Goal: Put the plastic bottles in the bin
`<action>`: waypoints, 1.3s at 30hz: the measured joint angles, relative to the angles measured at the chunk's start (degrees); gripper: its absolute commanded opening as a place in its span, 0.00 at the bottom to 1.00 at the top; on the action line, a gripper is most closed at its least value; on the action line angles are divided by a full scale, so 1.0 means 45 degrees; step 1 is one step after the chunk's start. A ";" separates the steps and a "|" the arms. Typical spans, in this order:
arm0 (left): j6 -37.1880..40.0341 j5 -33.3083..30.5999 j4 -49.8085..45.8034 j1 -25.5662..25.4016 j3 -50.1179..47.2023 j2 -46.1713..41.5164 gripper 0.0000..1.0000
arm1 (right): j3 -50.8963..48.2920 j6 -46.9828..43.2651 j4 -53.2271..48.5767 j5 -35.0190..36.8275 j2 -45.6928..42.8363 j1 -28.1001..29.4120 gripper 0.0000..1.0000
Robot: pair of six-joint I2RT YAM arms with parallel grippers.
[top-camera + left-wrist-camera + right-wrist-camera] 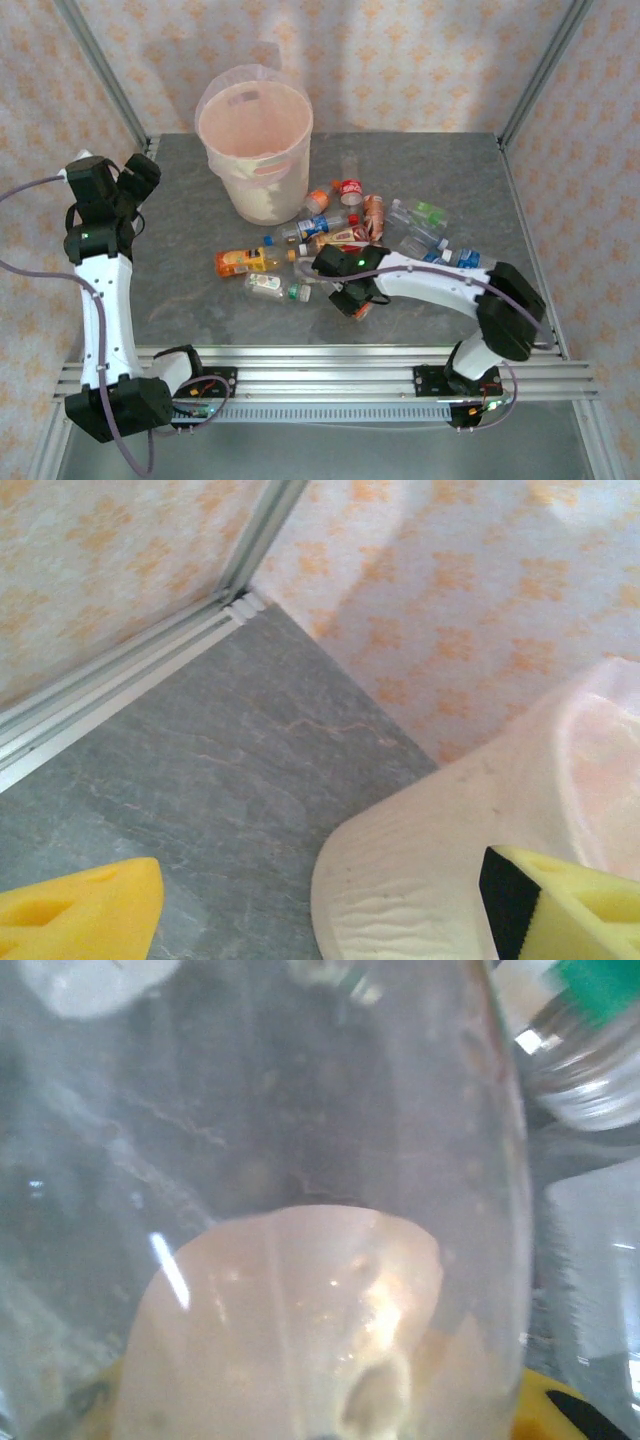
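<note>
The bin (255, 150) is seen standing upright near the far edge of the bench (190, 230), left of its middle, with its mouth open upward. The plastic bottles (340, 235) are scattered on their sides across the middle of the bench, from just beside the bin's near right side out toward the right edge. Among them, an orange-filled bottle (240, 262) is found at the left end of the heap. A red-labelled bottle (349, 188) is found at its far end.

The left gripper (140, 175) is held above the left edge of the bench, well apart from the bottles. In the left wrist view its yellow pads (80, 910) are shown spread wide, with nothing gripped between them. Beneath them, the bin's outer wall and the far left corner of the bench are seen.

The right gripper (355, 300) is placed low over the middle of the bench, at the near side of the heap. Its jaws are closed on a clear bottle (300, 1180), which is pressed close against the right wrist camera. A pale pinkish mass is seen through its wall, but what it is cannot be told. Whether this bottle is lifted off the bench cannot be told either. A green cap (600, 990) on a neighbouring bottle is seen just beside it, at the upper right.
</note>
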 measured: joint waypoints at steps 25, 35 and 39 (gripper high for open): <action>0.2744 0.4138 -0.0461 -0.9598 0.3147 0.2497 0.89 | 0.1059 -0.0199 0.6698 0.2259 -0.3094 -0.0855 0.05; 0.3162 0.4707 -0.0384 -1.0409 0.3866 0.3881 0.82 | 0.1078 0.0131 0.6926 0.1564 -0.2943 -0.0913 0.06; 0.3147 0.4872 -0.0301 -1.0409 0.3881 0.3925 0.78 | 0.1078 0.0272 0.6965 0.1433 -0.2943 -0.0933 0.06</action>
